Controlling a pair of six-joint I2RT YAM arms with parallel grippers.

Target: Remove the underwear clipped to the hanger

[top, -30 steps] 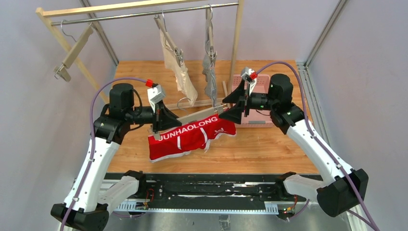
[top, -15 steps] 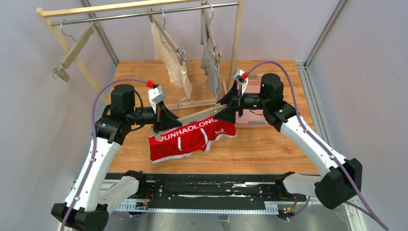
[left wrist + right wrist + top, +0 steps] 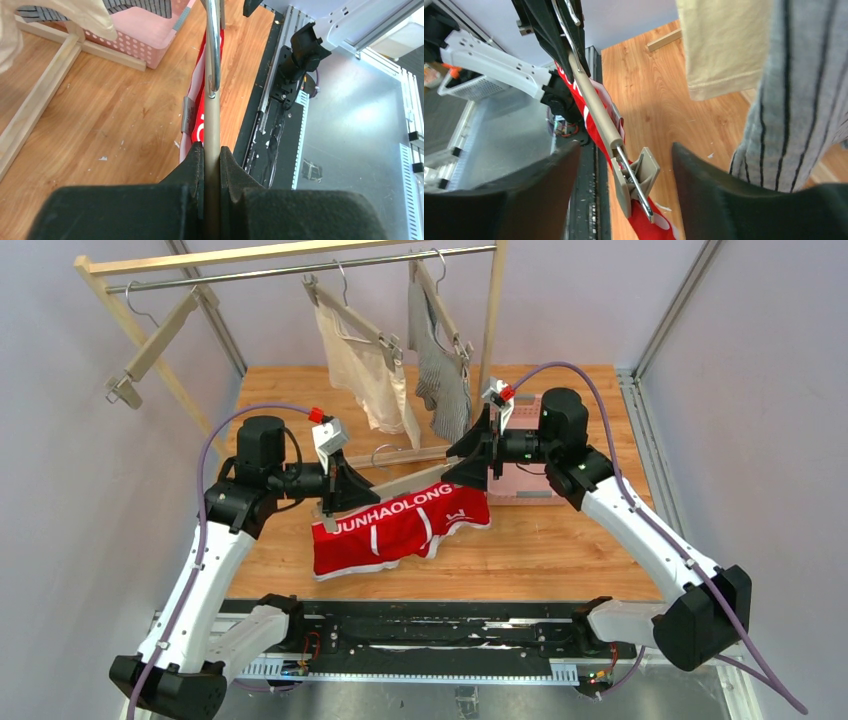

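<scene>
The red underwear [image 3: 400,530] with white lettering hangs from a tan clip hanger [image 3: 410,480] above the table. My left gripper [image 3: 345,495] is shut on the hanger's bar [image 3: 212,120] near its left clip [image 3: 188,114]. My right gripper [image 3: 462,462] is open, and its fingers straddle the hanger's right clip [image 3: 636,175], which still pinches the red fabric [image 3: 649,220]. The cream underwear [image 3: 365,375] and the pinstriped underwear [image 3: 440,370] hang clipped to hangers on the rail.
A wooden rack with a metal rail [image 3: 300,270] stands at the back, with an empty hanger [image 3: 150,345] at its left. A pink basket [image 3: 530,470] sits behind my right gripper. The pinstriped cloth [image 3: 794,100] and cream cloth [image 3: 719,45] hang close to my right wrist.
My right gripper has moved left, up to the hanger's right clip. The cream and pinstriped pairs have swung on the rail. My left gripper has held the bar almost still.
</scene>
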